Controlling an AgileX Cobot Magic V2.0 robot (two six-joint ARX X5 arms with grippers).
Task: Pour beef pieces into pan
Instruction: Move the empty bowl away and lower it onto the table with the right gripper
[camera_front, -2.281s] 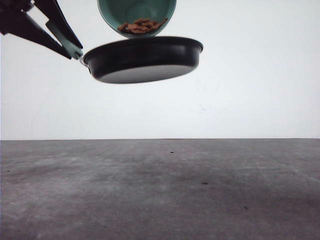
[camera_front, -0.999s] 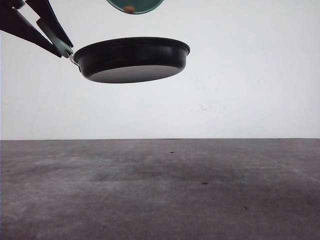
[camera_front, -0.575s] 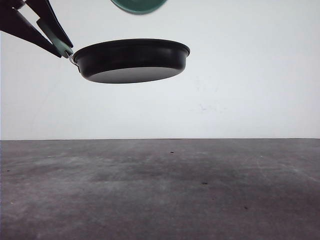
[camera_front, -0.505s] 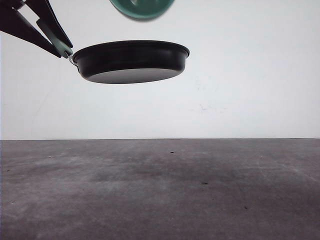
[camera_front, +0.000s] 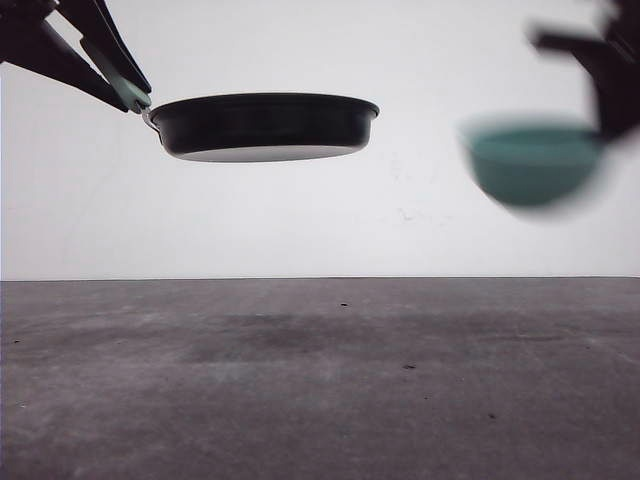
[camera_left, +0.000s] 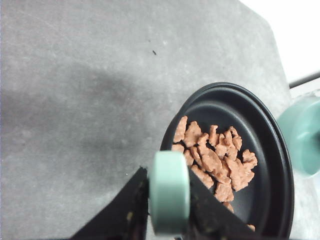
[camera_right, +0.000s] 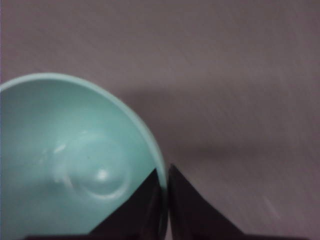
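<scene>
Grey mottled table (camera_front: 320, 380), white wall (camera_front: 420, 230), pan (camera_front: 262, 125) aloft

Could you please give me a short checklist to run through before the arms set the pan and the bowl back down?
1. Beef pieces inside the pan: ok, they lie heaped on its floor.
2. Bowl emptied: ok, its inside shows no pieces.
3. Left hand holding the pan's handle: ok, fingers press both sides of it.
4. Right hand holding the bowl: ok, fingers pinch its rim.
5. Pan level: ok, in the front view it sits nearly flat above the table.
6. Bowl clear of the pan: ok, it hangs well to the side, though blurred.
</scene>
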